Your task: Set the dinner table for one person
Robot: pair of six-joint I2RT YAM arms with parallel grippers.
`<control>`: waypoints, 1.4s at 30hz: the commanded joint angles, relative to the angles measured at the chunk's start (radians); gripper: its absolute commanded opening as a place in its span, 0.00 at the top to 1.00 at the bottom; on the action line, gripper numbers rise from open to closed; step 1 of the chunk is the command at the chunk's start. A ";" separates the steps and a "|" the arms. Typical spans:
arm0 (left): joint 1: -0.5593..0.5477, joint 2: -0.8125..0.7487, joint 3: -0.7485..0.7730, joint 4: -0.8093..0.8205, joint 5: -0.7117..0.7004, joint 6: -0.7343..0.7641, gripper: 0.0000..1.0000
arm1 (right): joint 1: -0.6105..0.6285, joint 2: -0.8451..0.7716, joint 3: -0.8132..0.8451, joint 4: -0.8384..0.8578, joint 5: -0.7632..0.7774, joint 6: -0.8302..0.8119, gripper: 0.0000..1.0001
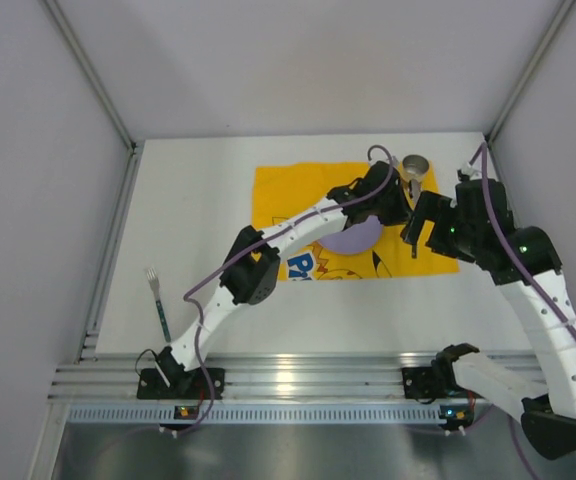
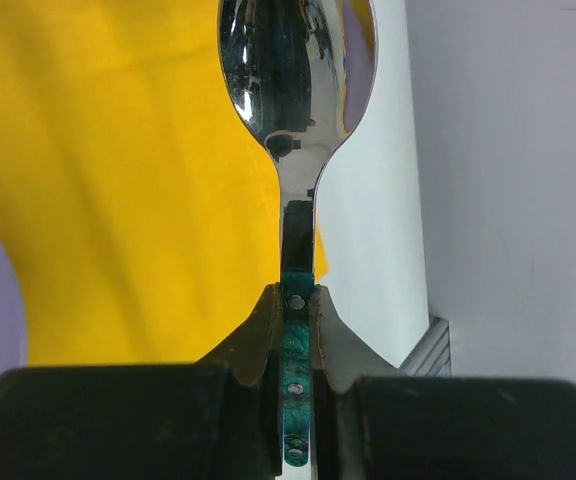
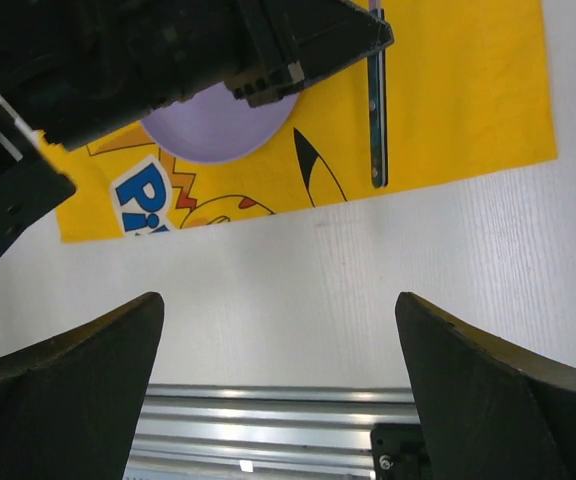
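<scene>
On the white dinner table [image 1: 193,215] lies a yellow printed cloth [image 1: 288,195] with a purple plate [image 1: 353,238] on it. My left gripper [image 2: 296,300] is shut on the green handle of a shiny spoon [image 2: 298,70], held above the cloth's right edge, near a metal cup [image 1: 415,165]. In the top view the left gripper [image 1: 401,195] hangs over the cloth past the plate's right side. My right gripper [image 3: 278,310] is open and empty above bare table just right of it [image 1: 420,228]. The spoon's handle shows above the cloth right of the plate [image 3: 218,125].
A fork [image 1: 156,298] with a green handle lies on the table at the left, near the ribbed aluminium rail [image 1: 298,380]. Grey walls close in the back and both sides. The left arm [image 1: 268,255] stretches across the cloth.
</scene>
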 commanded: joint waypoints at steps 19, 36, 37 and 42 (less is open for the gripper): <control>0.041 0.225 0.161 0.090 -0.026 -0.063 0.91 | -0.011 -0.151 -0.043 -0.207 0.047 0.010 0.00; 0.087 -0.078 0.083 0.148 0.107 -0.054 0.54 | -0.012 -0.123 -0.037 -0.129 0.018 0.020 0.00; 0.100 -0.130 0.043 0.122 0.115 -0.026 0.52 | -0.012 -0.120 -0.034 -0.112 0.019 0.020 0.00; 0.275 -0.559 -0.467 -0.066 -0.006 0.150 0.39 | -0.012 -0.068 -0.046 -0.035 -0.033 0.019 0.00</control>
